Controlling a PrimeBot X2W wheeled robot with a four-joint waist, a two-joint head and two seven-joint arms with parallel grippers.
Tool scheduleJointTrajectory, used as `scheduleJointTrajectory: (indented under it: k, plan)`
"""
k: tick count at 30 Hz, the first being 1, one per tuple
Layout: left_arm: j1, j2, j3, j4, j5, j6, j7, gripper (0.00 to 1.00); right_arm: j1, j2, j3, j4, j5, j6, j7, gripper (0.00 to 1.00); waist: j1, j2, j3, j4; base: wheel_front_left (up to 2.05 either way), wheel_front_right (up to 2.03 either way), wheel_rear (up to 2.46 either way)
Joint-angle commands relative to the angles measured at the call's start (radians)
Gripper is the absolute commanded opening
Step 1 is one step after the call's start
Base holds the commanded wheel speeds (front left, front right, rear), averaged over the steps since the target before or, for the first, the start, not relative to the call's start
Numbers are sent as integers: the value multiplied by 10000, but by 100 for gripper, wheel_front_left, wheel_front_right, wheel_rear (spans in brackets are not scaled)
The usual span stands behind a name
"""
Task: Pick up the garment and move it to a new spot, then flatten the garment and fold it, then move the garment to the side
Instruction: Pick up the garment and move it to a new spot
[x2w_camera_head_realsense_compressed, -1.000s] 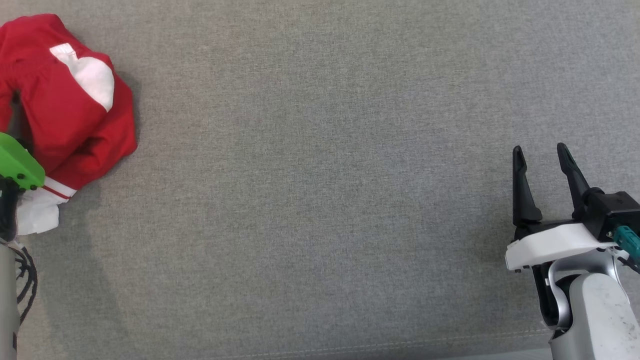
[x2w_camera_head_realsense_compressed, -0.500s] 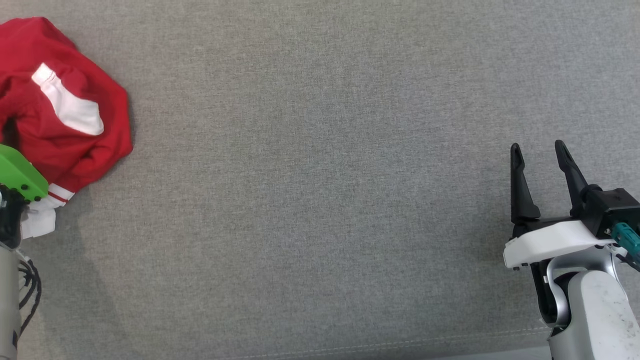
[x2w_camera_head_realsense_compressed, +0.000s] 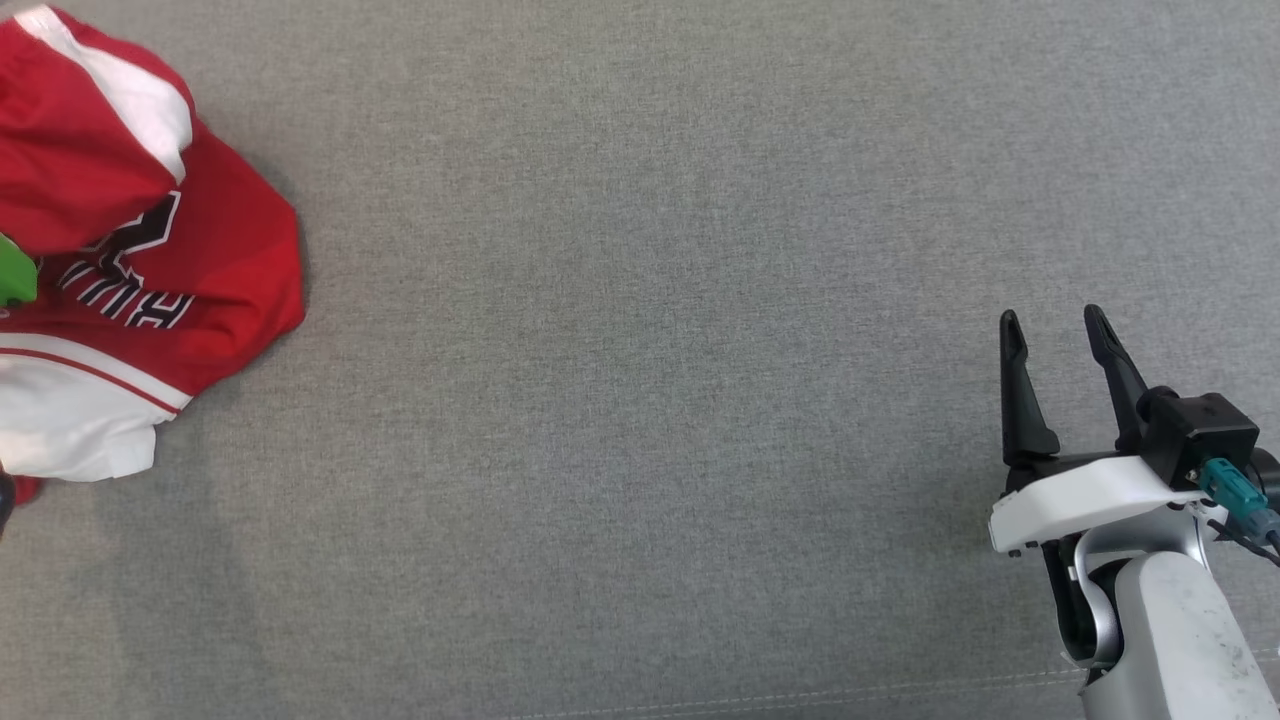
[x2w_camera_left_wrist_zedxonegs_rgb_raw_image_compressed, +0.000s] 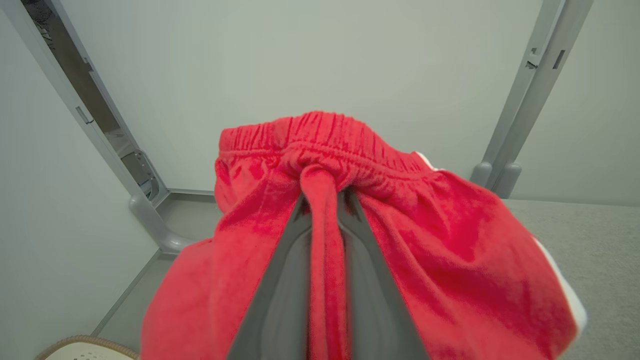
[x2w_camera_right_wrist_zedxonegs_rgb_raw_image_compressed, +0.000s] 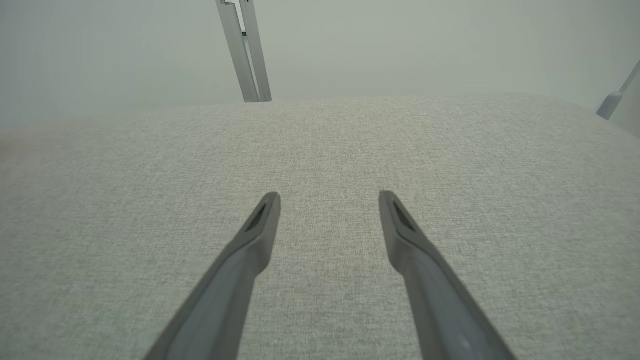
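My left tool (x2w_camera_left_wrist_zedxonegs_rgb_raw_image_compressed: 325, 200) has just gone from wide to pinched on a fold of the red garment (x2w_camera_head_realsense_compressed: 200, 270) beside its elastic waistband. The bundle has risen, showing lettering that was hidden a second ago. It hangs at ten o'clock over the table (x2w_camera_head_realsense_compressed: 640, 400); I cannot tell if the white hem touches. My right tool (x2w_camera_head_realsense_compressed: 1052, 330) waits wide and empty at four o'clock. The grasp looks made, so carrying comes next.
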Motion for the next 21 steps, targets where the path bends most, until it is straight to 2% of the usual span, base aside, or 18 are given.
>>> scheduleJointTrajectory:
  k: [1, 11, 16, 21]
  plan:
    - [-197, 129, -60, -243, 195, 47, -92, 0, 60, -28, 30, 89, 86, 3, -91, 100, 0, 0, -276, -75, 0, 0, 0]
    - [-861, 104, -582, -3339, 499, 228, 582, 0, 73, -27, 188, 632, 509, 3, -485, 100, 0, 0, -696, -850, 0, 0, 0]
    - [-1256, -261, -1077, -5148, 555, 334, 1310, 0, -69, -27, 336, 910, 766, 3, -697, 100, 0, 0, -619, -1638, 0, 0, 0]
    - [-1405, -799, -1852, -6281, 792, 322, 1697, 0, -238, -24, 463, 1225, 1050, 4, -870, 100, 0, 0, -478, -2492, 0, 0, 0]
